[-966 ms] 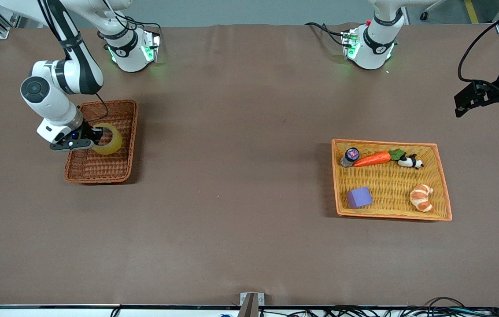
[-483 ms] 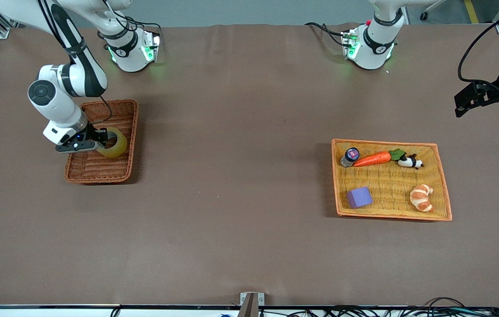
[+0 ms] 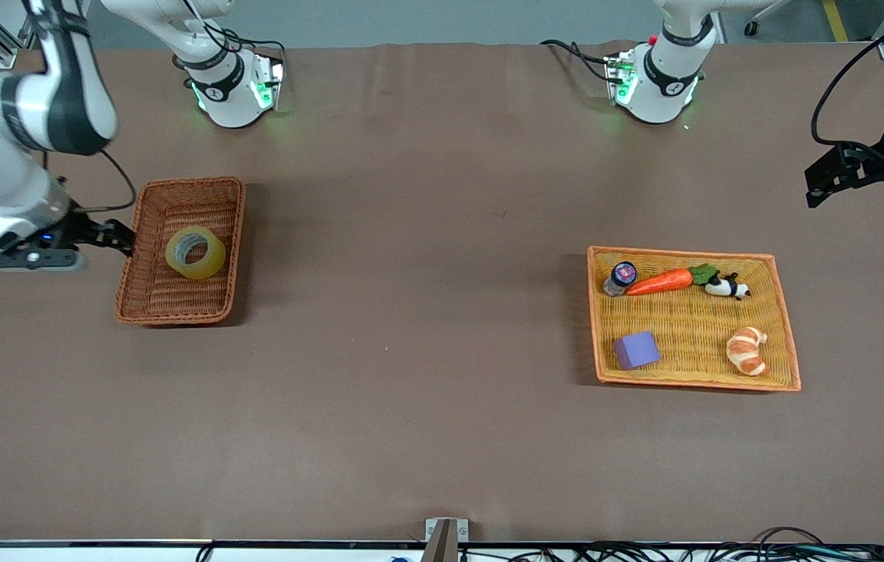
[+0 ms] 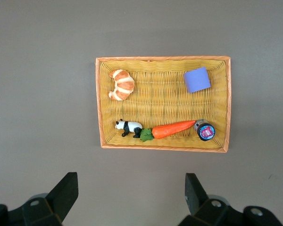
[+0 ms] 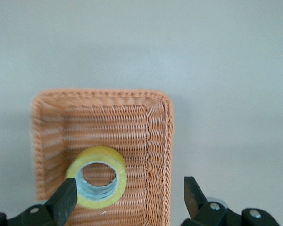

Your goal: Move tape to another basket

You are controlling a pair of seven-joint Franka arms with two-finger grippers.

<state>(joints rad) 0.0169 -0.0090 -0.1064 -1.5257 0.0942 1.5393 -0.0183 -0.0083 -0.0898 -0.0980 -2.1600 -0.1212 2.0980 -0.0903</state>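
Note:
The tape (image 3: 195, 252), a yellowish ring with a grey core, lies in the reddish-brown wicker basket (image 3: 151, 312) and nothing holds it. It also shows in the right wrist view (image 5: 98, 183), inside the basket (image 5: 167, 141). My right gripper (image 3: 120, 238) is open and empty, raised over the basket's rim at the right arm's end of the table; in its own view (image 5: 129, 195) one finger overlaps the tape and the other is outside the rim. My left gripper (image 3: 820, 186) is open and empty and waits high at the left arm's end, also seen in its own view (image 4: 130, 188).
The orange-yellow woven tray (image 3: 789, 367) holds a carrot (image 3: 660, 281), a toy panda (image 3: 726, 288), a croissant (image 3: 747, 350), a purple block (image 3: 637, 350) and a small bottle (image 3: 621, 277). The left wrist view shows the tray (image 4: 100, 103) from above.
My right gripper let go of the tape, rose and drew back toward the right arm's end of the table. The tape now rests in the reddish-brown basket. The left arm has not moved.

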